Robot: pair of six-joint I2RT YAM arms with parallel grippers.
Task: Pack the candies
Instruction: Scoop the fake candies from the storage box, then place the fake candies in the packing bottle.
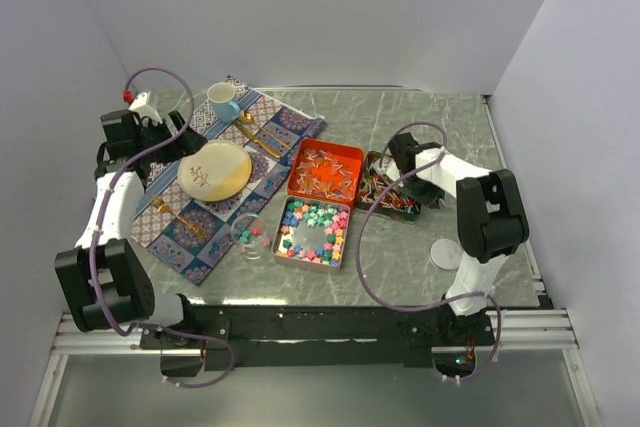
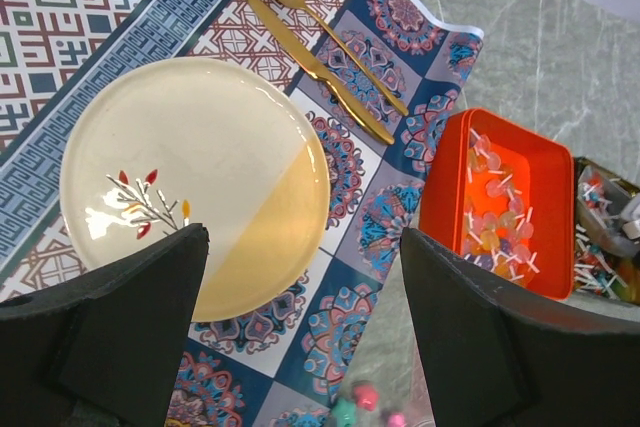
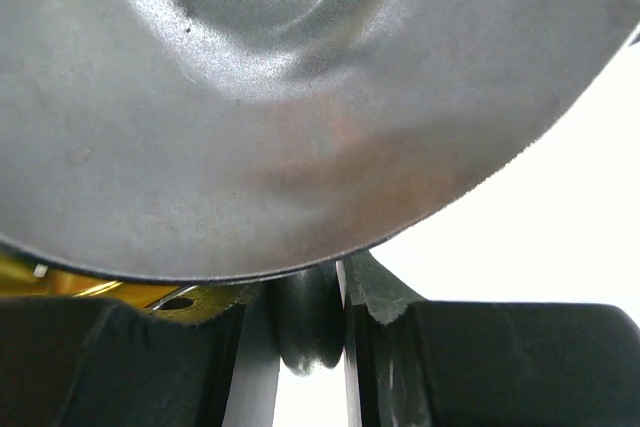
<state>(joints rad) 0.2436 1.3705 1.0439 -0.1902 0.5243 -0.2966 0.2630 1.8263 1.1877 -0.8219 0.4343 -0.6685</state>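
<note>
Pastel star-like candies fill a pink tin, and a few lie in a small glass. Thin wrapped candies lie in the orange tin, and more fill a dark tin. Above the placemat, by the plate, my left gripper hangs open with nothing in it; a few star candies show below it. Over the dark tin, my right gripper is shut on the handle of a silver scoop, whose bowl fills the right wrist view.
A patterned placemat on the left carries the cream and gold plate, a blue cup and gold cutlery. A round lid lies near the right arm's base. White walls stand on three sides.
</note>
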